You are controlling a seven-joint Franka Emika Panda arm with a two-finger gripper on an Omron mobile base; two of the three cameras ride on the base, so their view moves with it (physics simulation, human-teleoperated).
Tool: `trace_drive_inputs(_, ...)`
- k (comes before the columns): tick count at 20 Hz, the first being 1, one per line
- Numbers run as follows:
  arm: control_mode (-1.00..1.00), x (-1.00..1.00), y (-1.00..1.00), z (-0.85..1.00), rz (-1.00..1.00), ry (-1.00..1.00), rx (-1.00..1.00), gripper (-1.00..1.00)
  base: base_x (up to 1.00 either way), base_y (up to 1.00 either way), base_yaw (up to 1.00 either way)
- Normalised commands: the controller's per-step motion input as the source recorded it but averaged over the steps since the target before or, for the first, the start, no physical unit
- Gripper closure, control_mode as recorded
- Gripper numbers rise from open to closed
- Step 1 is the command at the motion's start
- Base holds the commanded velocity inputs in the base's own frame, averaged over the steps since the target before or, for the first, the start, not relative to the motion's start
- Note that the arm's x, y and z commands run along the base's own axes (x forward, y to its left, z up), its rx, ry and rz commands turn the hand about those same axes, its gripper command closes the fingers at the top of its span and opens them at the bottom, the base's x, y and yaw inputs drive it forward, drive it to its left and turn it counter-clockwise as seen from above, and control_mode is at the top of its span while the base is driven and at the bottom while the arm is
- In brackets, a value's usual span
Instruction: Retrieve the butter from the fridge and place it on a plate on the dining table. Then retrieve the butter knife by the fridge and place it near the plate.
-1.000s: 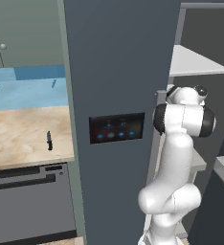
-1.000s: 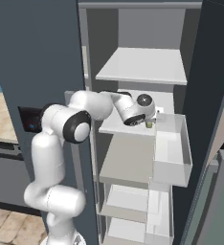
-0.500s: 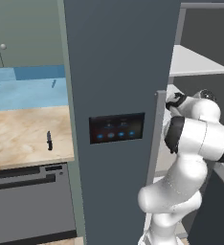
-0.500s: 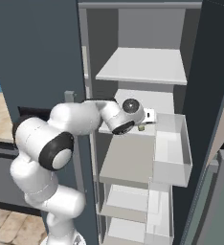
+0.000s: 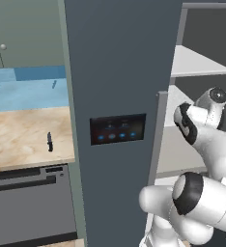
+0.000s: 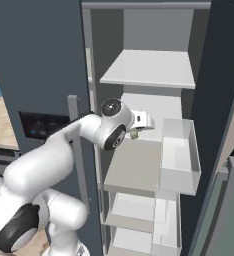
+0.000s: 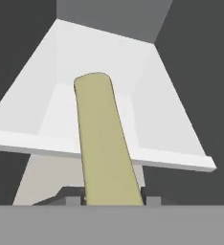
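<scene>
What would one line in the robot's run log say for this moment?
stage: fetching butter | gripper: shut on butter | place: inside open fridge, above white shelf | butter knife: on counter, untouched

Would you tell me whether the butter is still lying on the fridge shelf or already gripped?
Gripped: in the hand view the butter runs up from between the gripper fingertips, raised above the white shelf.

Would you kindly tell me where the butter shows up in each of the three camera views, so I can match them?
Left base view: I cannot find the butter; the arm and fridge door stand in front of the shelves.
Right base view: a small olive bit at the gripper, above the middle shelf.
Hand view: the butter runs up the centre from between the jaws.
Shared landmark: the white fridge shelves.
</scene>
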Motion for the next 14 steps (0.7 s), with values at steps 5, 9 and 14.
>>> trace_drive_inputs(5,-1.0,-1.0,0.16,0.92,0.04,0.19,0.09,1.0,0.0,0.0,0.0)
trace_drive_inputs(9,-1.0,-0.88,0.69,0.42,0.08,0.14,0.03,1.0,0.0,0.0,0.0)
trace_drive_inputs(14,-1.0,-0.76,0.77,0.01,0.01,-0.01,0.0,1.0,0.0,0.0,0.0)
